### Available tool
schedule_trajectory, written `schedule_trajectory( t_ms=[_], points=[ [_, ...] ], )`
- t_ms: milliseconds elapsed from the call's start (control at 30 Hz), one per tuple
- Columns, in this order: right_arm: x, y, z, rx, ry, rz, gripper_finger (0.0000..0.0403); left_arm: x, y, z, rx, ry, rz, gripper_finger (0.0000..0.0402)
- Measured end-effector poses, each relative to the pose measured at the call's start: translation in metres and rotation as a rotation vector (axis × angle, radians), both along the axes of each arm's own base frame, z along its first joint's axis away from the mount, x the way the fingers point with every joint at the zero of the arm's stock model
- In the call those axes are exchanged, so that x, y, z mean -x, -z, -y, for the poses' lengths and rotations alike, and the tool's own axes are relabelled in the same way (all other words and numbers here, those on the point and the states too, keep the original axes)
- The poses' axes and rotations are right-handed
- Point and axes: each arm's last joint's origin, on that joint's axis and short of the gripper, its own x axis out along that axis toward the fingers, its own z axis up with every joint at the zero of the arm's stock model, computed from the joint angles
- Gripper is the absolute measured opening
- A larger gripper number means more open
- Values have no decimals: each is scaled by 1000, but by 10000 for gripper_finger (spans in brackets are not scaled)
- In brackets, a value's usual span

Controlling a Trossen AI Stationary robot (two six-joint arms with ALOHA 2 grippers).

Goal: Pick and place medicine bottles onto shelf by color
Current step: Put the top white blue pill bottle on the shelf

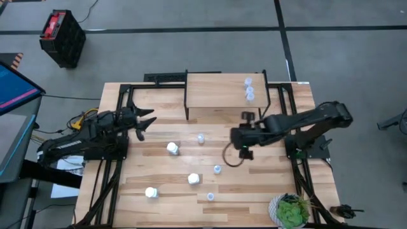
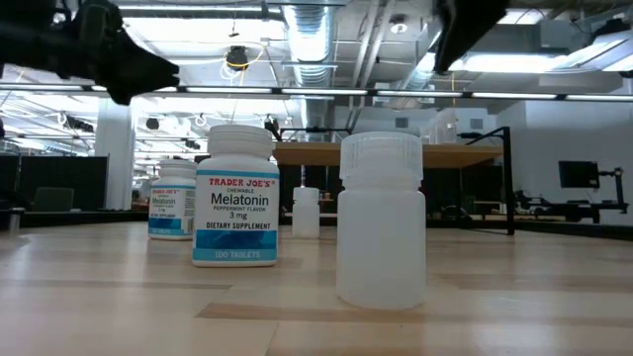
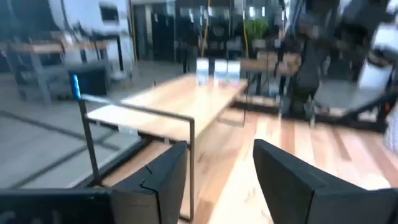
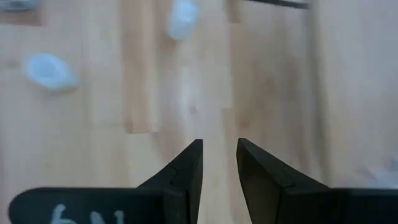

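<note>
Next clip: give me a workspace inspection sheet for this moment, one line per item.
Surface: light plank table on a black frame.
Job's things: three translucent bottles stand on the shelf; three white bottles and three more translucent ones are scattered on the table.
Clutter: green plant at the near right corner.
Hands: left hand open, empty, in the air beside the shelf; right hand part open, empty, above the table in front of the shelf.
Cables: a loop hangs under the right arm.
Surroundings: black crate on the floor; a screen at the left edge.
</note>
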Motion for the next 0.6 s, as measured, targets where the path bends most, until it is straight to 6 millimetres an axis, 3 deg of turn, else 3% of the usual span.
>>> schedule_trajectory(
  t_ms=[100, 267, 400, 600],
  points=[
    [35, -7, 9, 0, 107, 95, 120, -5, -11, -2, 26, 0, -76, 199],
    [85, -7, 15, -175, 238, 395, 120, -19, -27, -6, 15, 18, -160, 227],
    [100, 2, 9, -290, 143, 553, 120, -37, -36, -3, -41, 131, -240, 237],
    [109, 18, -1, -278, -22, 587, 120, -67, -26, 8, -162, 258, -436, 238]
  ],
)
